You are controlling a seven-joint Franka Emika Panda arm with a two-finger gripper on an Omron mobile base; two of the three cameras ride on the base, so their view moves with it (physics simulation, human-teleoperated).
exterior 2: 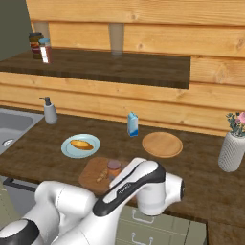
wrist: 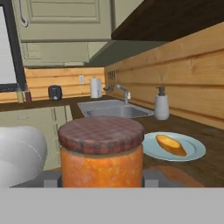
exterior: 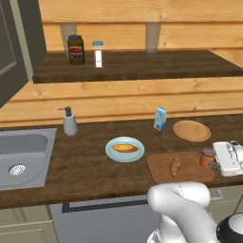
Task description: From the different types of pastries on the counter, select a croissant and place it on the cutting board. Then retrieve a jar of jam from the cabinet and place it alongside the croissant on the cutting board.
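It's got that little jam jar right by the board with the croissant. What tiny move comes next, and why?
Probably keep hold and move it a little further left, in over the board: the jam jar is gripped at the cutting board's right edge, beside the croissant.

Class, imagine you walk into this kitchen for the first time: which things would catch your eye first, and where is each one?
Most striking is the orange jar of jam with its coppery lid, close up in the hand view, with the gripper shut on it at the right end of the cutting board. The small croissant lies on the board beside it. Left of the board, a pale blue plate holds an oblong pastry.
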